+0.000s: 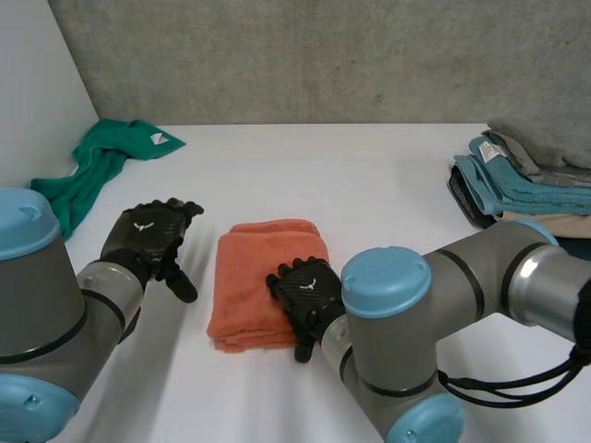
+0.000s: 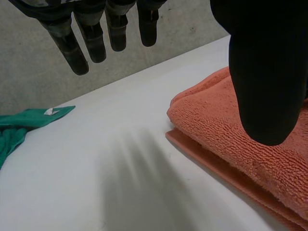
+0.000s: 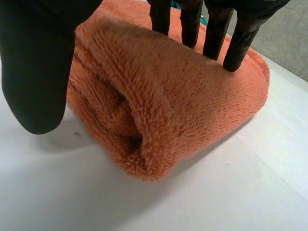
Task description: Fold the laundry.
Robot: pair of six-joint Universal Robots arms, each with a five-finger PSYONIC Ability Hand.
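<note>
Head view: an orange towel point(image 1: 263, 277) is seen folded in the middle of the white table point(image 1: 369, 175). The right hand point(image 1: 305, 293) is laid on its near right part, with the fingers flat on the fabric. The left hand point(image 1: 148, 235) is held just left of the towel and apart from it, fingers relaxed and spread, nothing grasped. A green cloth point(image 1: 88, 171) is bunched at the far left. A stack of folded towels point(image 1: 526, 171) is set at the far right.

Left wrist view: the left hand point(image 2: 267, 72) is shown released, its fingers point(image 2: 94, 43) straight above the bare table point(image 2: 120, 159). The thumb is held just left of the orange towel point(image 2: 216, 120). The green cloth point(image 2: 29, 120) is seen well beyond the fingertips.

Right wrist view: the fingers point(image 3: 238, 45) of the right hand point(image 3: 36, 72) are pressed straight onto the top of the orange towel point(image 3: 168, 106). The thumb is held beside the folded end, possibly clear of it; contact cannot be made out. The hand is read as released, not clamped. The table point(image 3: 240, 183) is seen beneath.
</note>
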